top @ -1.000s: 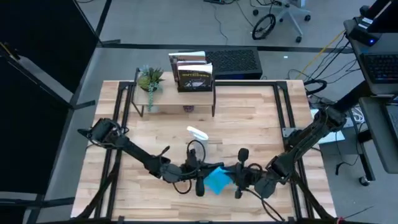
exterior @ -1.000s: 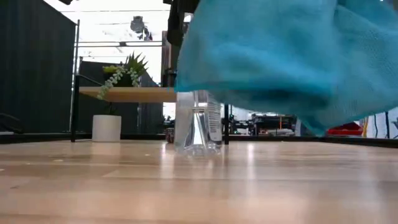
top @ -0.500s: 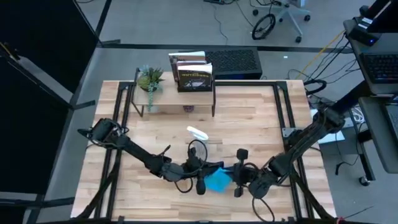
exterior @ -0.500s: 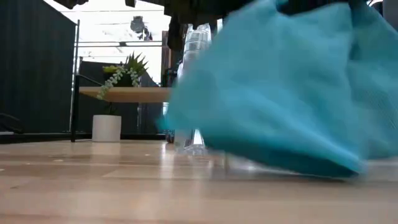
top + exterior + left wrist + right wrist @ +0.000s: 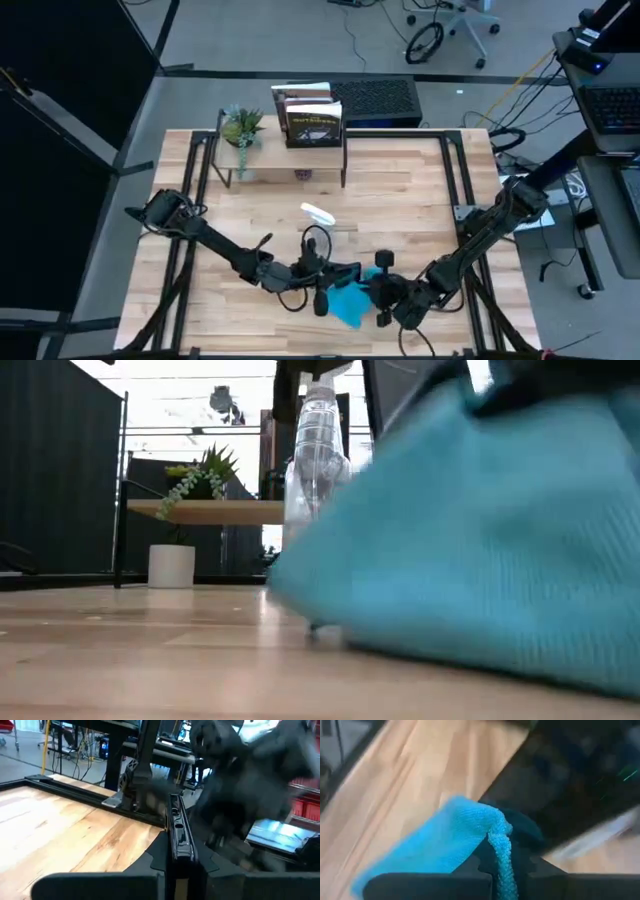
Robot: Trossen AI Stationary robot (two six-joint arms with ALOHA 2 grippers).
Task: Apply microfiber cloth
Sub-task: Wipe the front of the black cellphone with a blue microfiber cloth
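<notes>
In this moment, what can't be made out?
- Phone under the microfiber cloth: hidden in the high view by cloth and both tools.
- Spray bottle base: covered by the cloth in the low view.
- Right arm in the left wrist view: motion-blurred.
- Cloth's far edge: cut off in the low view.

Little lettering can be made out: the cover of the book (image 5: 313,124) standing on the small shelf (image 5: 283,146) carries a pale title, but the clear spray bottle (image 5: 317,460) shows no legible label
</notes>
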